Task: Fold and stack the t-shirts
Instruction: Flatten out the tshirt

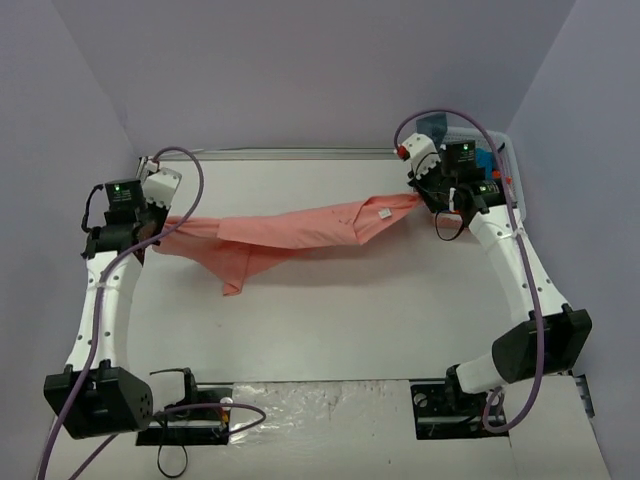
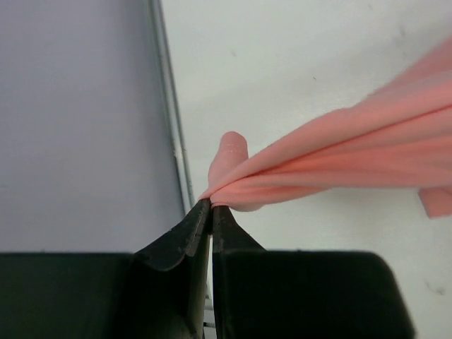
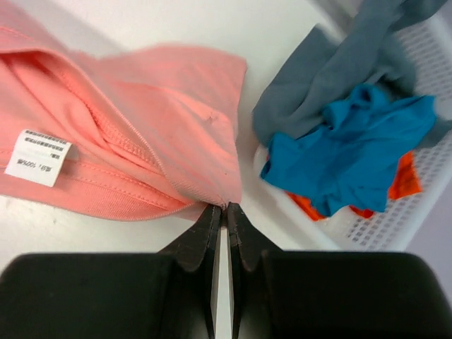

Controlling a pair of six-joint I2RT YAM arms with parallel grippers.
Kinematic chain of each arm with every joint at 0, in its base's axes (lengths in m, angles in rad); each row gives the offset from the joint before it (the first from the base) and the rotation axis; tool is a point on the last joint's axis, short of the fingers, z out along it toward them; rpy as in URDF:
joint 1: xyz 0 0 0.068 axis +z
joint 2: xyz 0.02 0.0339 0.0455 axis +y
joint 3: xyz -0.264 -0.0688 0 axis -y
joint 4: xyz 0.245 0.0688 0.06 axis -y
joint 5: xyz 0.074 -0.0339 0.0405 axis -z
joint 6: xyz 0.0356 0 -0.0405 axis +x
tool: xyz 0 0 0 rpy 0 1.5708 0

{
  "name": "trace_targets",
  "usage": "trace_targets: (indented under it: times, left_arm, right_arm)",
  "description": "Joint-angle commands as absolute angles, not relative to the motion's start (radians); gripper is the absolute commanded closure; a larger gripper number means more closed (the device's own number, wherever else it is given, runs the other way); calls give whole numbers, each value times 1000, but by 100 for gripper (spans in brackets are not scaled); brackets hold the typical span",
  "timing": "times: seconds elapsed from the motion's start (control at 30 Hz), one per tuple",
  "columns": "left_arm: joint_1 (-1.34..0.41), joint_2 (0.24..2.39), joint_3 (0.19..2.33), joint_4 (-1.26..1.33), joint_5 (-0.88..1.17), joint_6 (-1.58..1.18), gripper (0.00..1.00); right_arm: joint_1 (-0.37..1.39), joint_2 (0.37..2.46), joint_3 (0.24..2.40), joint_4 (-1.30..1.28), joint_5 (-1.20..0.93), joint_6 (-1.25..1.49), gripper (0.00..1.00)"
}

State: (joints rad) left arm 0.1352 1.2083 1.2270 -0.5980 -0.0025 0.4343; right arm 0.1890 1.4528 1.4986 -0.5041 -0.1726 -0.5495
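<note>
A salmon-pink t-shirt (image 1: 300,228) hangs stretched across the back of the table between both arms, one flap drooping to the tabletop. My left gripper (image 2: 210,206) is shut on its left end (image 2: 339,152), near the table's left edge. My right gripper (image 3: 225,207) is shut on the shirt's hem end (image 3: 141,141), where a white label (image 3: 42,157) shows. In the top view the left gripper (image 1: 152,222) and right gripper (image 1: 425,193) hold the cloth taut. Blue (image 3: 353,152), slate grey-blue (image 3: 332,70) and orange-red (image 3: 402,180) t-shirts lie bunched in the basket.
A white lattice basket (image 3: 424,212) stands at the back right corner, just beside my right gripper; in the top view this basket (image 1: 505,165) is partly hidden by the arm. A metal rail (image 2: 173,134) runs along the table's left edge by the purple wall.
</note>
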Motion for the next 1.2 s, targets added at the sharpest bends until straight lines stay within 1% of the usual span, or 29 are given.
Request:
trace_targets:
  times: [0.0,0.03,0.07,0.1,0.13,0.17,0.23,0.4,0.63,0.77,1.03,1.17]
  left_arm:
    - [117,1207,1140,-672,130,502,98]
    - [107,1210,1108,-692,179,529,98]
    - [94,1215,1095,-731,195,540,98]
    - [78,1216,1088,-751,213,555,98]
    - [45,1218,1068,-768,225,569,98]
    - [28,1215,1057,-781,233,569,98]
    - [-36,1203,1042,-784,233,571,98]
    - [-81,1198,1029,-773,233,555,98]
    - [-77,1229,1012,-706,204,460,98]
    - [-72,1261,1003,-674,200,388,98]
    - [-57,1296,980,-607,158,311,98]
    - [-12,1315,989,-607,149,296,98]
  right_arm:
    - [178,1515,1378,-518,-160,-614,100]
    - [178,1532,1358,-518,-137,-618,93]
    - [178,1552,1333,-518,-127,-618,71]
    - [178,1592,1325,-523,-121,-617,63]
    - [178,1609,1322,-525,-117,-612,57]
    - [178,1627,1324,-526,-117,-606,44]
    - [179,1660,1350,-535,-133,-586,38]
    - [213,1700,1445,-587,-238,-565,36]
    - [403,1801,1574,-652,-276,-548,36]
    - [471,1916,1658,-689,-328,-540,36]
    - [632,2072,1767,-693,-302,-549,38]
    - [705,2111,1793,-693,-304,-545,39]
